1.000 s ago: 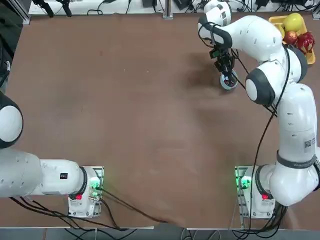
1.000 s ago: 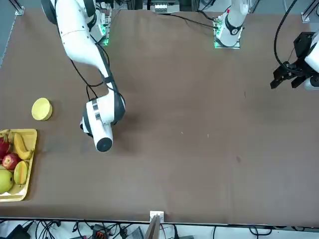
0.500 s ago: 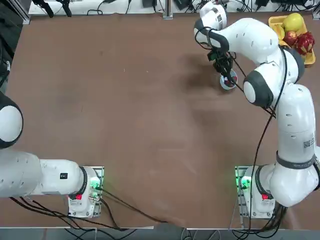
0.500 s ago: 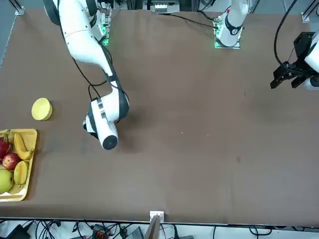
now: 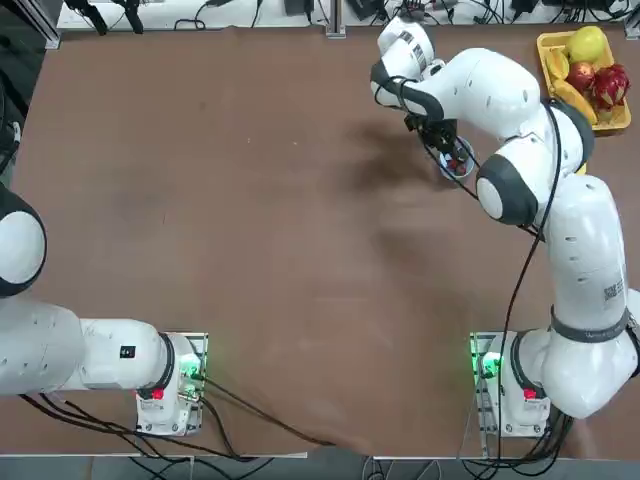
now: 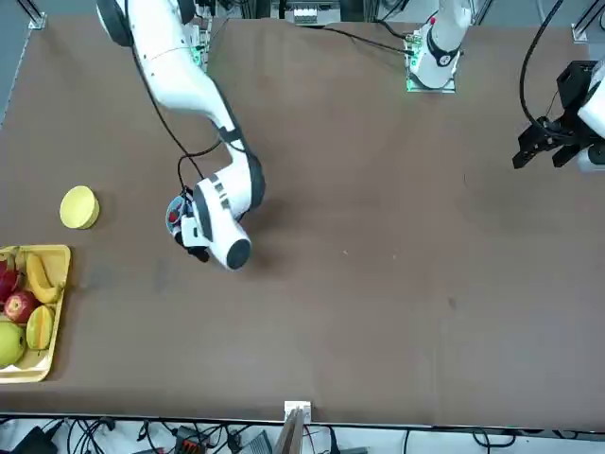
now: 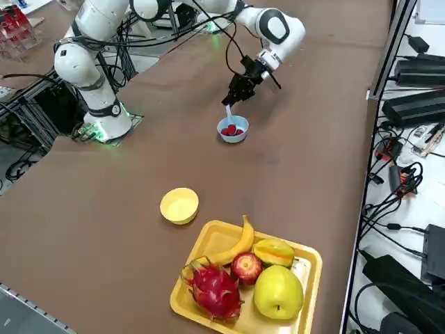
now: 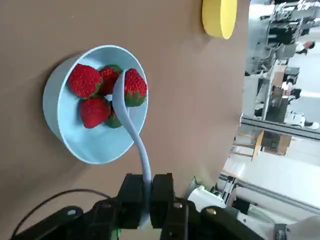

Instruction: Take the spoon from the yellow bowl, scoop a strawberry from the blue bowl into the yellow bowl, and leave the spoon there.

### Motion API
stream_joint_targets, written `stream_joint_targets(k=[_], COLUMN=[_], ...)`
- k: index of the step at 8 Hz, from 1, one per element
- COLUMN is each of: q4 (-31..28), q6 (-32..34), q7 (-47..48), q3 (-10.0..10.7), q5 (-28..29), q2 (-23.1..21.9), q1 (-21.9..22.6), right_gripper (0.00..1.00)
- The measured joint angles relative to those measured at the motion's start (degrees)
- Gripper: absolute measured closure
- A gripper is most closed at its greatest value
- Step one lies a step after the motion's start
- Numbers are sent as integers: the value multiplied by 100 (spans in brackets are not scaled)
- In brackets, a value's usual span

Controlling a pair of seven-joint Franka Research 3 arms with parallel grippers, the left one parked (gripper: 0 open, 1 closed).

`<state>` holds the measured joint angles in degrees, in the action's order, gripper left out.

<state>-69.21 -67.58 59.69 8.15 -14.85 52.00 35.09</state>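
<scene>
The small light blue bowl (image 8: 95,117) holds several red strawberries (image 8: 84,80) and stands at the table's far right (image 5: 457,160) (image 6: 176,214) (image 7: 233,130). The pale spoon (image 8: 140,148) (image 7: 229,115) slants down into it, its scoop among the berries with one strawberry (image 8: 135,87) against it. My right gripper (image 8: 146,192) (image 7: 240,90) (image 5: 440,135) is shut on the spoon's handle end, just above and beside the bowl. The yellow bowl (image 7: 179,205) (image 6: 79,207) (image 8: 219,17) sits empty, apart from the blue one, toward the fruit tray.
A rectangular yellow tray (image 7: 217,236) (image 6: 24,371) (image 5: 546,45) with a banana, an apple, a dragon fruit and other fruit lies at the far right corner, beyond the yellow bowl. The parked left arm (image 5: 40,350) stays at the near left.
My right wrist has swung away from the fruit tray, uncovering the blue bowl in the front view. The spoon stays gripped with its scoop in the bowl.
</scene>
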Motion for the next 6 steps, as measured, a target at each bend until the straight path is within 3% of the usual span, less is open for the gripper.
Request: stream_joint_targets(k=[6], q4=[49], q6=[638], q7=[-153], q3=[47], q5=[-450], q2=[-5], q1=[114], right_gripper=[88])
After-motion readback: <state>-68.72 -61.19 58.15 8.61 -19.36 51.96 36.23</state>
